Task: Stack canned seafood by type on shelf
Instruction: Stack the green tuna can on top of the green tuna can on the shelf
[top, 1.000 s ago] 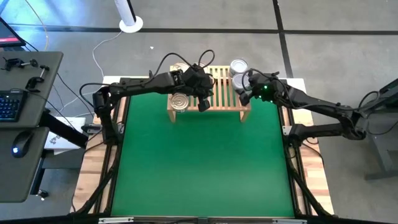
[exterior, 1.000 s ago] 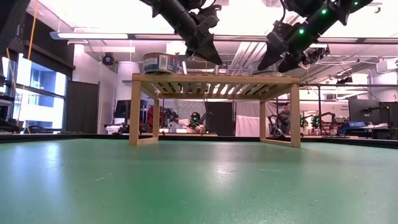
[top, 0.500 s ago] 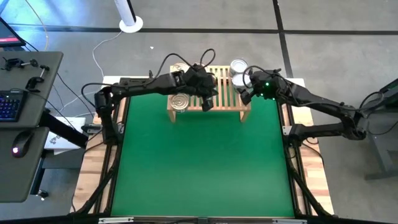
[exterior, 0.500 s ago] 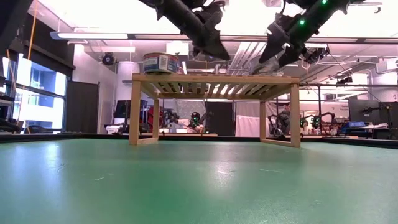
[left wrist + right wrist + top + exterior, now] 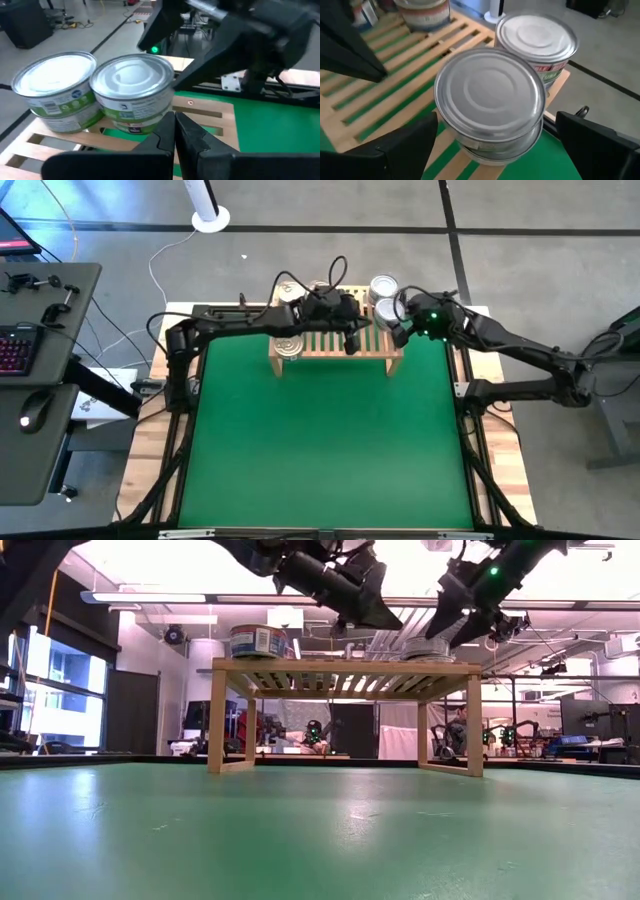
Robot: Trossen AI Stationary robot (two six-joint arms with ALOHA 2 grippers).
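1. Tins first: a stack of silver-topped tins stands at the right end of the shelf, near its front corner, and the right wrist view shows at least two tins in that stack, one on the other.
2. Just beside the stack, toward the far edge, stands another silver-topped tin with a green and red label; in the high view the pair shows as two bright discs at the shelf's right end.
3. At the shelf's left end a gold-tan ringed tin sits near the front edge, and from table height it shows as a tin with a pale blue label on the slats.
4. Another tin top shows at the far left corner, partly hidden by the left arm.
5. The shelf itself is a light-wood slatted rack on short legs, standing at the far edge of the green mat.
6. The right gripper hangs over the stack with its fingers spread wide, one on each side of the stack; whether they touch it I cannot tell.
7. The left gripper has its fingers pressed together with nothing between them; it hovers above the middle of the shelf, pointing toward the two silver tins.
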